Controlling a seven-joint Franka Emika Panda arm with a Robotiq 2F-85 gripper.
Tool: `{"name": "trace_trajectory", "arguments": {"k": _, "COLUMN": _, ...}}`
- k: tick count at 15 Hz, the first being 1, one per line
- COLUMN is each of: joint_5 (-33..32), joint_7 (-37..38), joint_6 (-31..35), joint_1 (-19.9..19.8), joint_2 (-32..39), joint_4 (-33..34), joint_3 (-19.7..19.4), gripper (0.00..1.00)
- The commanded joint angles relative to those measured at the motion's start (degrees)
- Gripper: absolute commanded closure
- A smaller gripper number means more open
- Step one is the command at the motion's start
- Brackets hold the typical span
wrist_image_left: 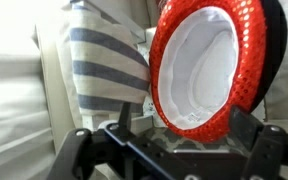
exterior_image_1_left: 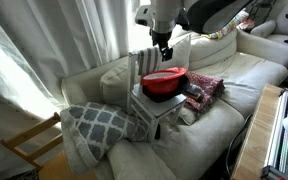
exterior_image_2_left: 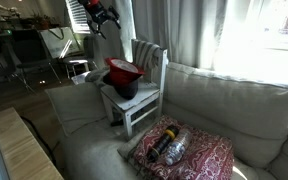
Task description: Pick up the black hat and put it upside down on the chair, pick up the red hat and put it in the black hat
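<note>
- My gripper [exterior_image_1_left: 162, 46] hung above the chair [exterior_image_1_left: 141, 68], clear of both hats. In the wrist view its fingers [wrist_image_left: 77, 150] were spread wide with nothing between them.
- The red hat [exterior_image_1_left: 164, 80] lay hollow side up with its white lining showing. It was nested in the black hat [exterior_image_1_left: 172, 95], which sat on the chair seat on the sofa [exterior_image_1_left: 234, 75].
- By my reading, the placing looked done and the step in hand was the withdrawal.
- Doing that well meant rising straight up with the fingers left wide, so neither one caught the red brim and tipped the stack.
- In an exterior view the red hat seemed to sit at a slight tilt inside the black one. I judged that a light brush could slide it out, so a slow, vertical exit was the safer course.
- The slatted backrest stood just on the far side of the hats, and a red patterned cushion [exterior_image_1_left: 206, 88] lay just right of the chair. Any sideways swing was best saved until I was well above the backrest.
</note>
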Motion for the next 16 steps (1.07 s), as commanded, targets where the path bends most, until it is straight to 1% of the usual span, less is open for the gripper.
{"name": "trace_trajectory", "arguments": {"k": 1, "joint_5": 9.4, "joint_7": 0.4, "joint_6": -11.1, "joint_1": 0.6, "joint_2": -3.7, "joint_4": 3.3, "joint_3": -0.4, "gripper": 0.00}}
{"name": "trace_trajectory", "arguments": {"k": 4, "joint_5": 16.1, "joint_7": 2.3, "joint_6": -16.7, "joint_1": 0.2, "joint_2": -5.7, "joint_4": 6.2, "joint_3": -1.0, "gripper": 0.00}}
{"name": "trace_trajectory", "arguments": {"k": 6, "joint_5": 19.3, "joint_7": 4.9, "joint_6": -19.1, "joint_1": 0.0, "joint_2": -6.9, "joint_4": 7.4, "joint_3": -1.5, "gripper": 0.00}}
{"name": "trace_trajectory", "arguments": {"k": 10, "joint_5": 23.6, "joint_7": 12.2, "joint_6": -19.7, "joint_1": -0.4, "joint_2": -9.1, "joint_4": 8.8, "joint_3": -2.6, "gripper": 0.00}}
{"name": "trace_trajectory", "arguments": {"k": 13, "joint_5": 23.9, "joint_7": 17.2, "joint_6": -17.2, "joint_1": -0.5, "joint_2": -10.5, "joint_4": 9.7, "joint_3": -2.9, "gripper": 0.00}}
{"name": "trace_trajectory", "arguments": {"k": 15, "joint_5": 25.5, "joint_7": 17.1, "joint_6": -17.6, "joint_1": -0.4, "joint_2": -10.5, "joint_4": 11.8, "joint_3": -2.8, "gripper": 0.00}}
{"name": "trace_trajectory", "arguments": {"k": 16, "joint_5": 27.0, "joint_7": 15.6, "joint_6": -17.8, "joint_1": -0.4, "joint_2": -10.5, "joint_4": 12.7, "joint_3": -2.9, "gripper": 0.00}}
